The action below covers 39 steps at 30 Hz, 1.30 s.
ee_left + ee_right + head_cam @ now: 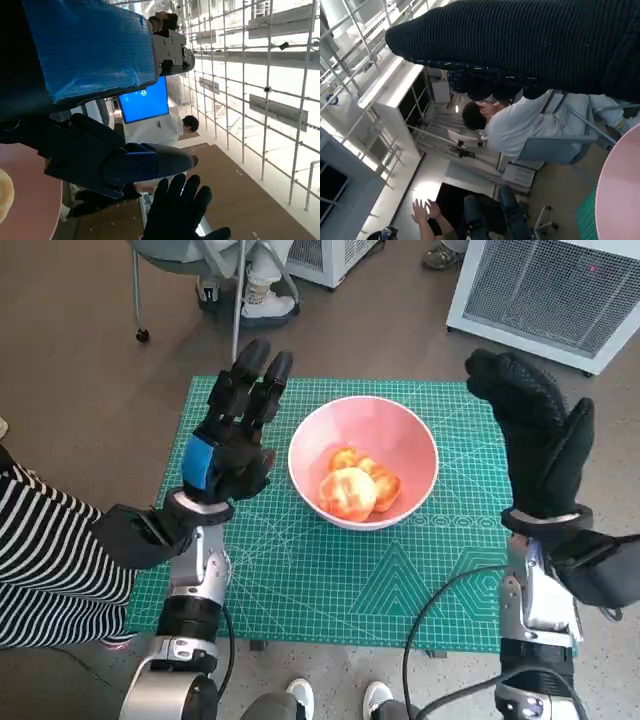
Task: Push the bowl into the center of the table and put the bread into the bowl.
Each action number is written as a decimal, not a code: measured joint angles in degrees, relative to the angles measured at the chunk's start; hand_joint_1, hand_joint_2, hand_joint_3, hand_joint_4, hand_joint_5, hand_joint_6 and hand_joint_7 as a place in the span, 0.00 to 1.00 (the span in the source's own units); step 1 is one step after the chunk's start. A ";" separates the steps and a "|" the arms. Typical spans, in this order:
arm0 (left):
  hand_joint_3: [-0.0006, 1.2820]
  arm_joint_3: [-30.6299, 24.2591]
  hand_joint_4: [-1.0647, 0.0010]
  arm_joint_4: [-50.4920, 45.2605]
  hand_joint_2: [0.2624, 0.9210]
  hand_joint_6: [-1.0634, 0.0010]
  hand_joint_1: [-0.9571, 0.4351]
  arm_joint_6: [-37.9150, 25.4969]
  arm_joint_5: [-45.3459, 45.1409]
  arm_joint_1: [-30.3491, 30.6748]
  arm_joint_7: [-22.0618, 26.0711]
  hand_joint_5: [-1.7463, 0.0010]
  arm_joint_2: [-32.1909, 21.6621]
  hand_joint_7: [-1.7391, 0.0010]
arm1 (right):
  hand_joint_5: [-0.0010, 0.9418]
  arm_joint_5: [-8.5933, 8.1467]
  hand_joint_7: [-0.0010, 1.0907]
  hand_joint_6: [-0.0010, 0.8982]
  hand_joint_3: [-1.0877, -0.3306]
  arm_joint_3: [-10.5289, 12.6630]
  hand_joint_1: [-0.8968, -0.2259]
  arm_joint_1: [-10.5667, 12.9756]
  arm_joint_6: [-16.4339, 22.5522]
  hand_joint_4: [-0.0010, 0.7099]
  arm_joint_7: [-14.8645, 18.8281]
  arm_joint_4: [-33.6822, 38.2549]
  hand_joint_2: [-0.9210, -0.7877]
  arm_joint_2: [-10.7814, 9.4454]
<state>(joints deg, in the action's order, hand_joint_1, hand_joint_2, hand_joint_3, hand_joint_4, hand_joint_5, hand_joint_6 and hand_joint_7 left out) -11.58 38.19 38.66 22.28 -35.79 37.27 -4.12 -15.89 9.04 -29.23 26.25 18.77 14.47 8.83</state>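
A pink bowl (365, 460) sits near the middle of the green cutting mat (330, 580), with golden-brown bread (355, 487) lying inside it. My left hand (235, 430) is raised to the left of the bowl, fingers spread and holding nothing. To the right of the bowl my gloved right hand (535, 430) is also lifted, flat and empty. In the left wrist view the bowl's pink rim (30, 200) and a bit of bread (5, 195) show beside the left hand (90, 100), with the right glove (177, 210) beyond. The right wrist view shows the glove (530, 45) and an edge of the bowl (620, 195).
A person in a striped sleeve (45, 550) sits close at the left of the table. A chair and feet (250, 290) stand beyond the far edge, and a white grilled unit (550, 290) at the far right. Shoes (335, 698) show below the near edge.
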 measured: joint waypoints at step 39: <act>0.34 0.40 0.93 1.11 1.00 0.96 0.18 -0.45 -1.20 -1.23 0.27 1.00 -0.40 0.83 | 0.00 -0.24 0.35 0.15 0.55 0.63 0.32 -1.18 2.39 0.28 1.70 2.83 0.00 -0.07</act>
<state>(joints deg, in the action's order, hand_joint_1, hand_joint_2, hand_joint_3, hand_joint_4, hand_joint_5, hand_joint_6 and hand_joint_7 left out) -11.17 39.30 38.22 21.08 -37.02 37.54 -4.52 -16.12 9.68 -30.41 28.64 20.47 17.30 8.76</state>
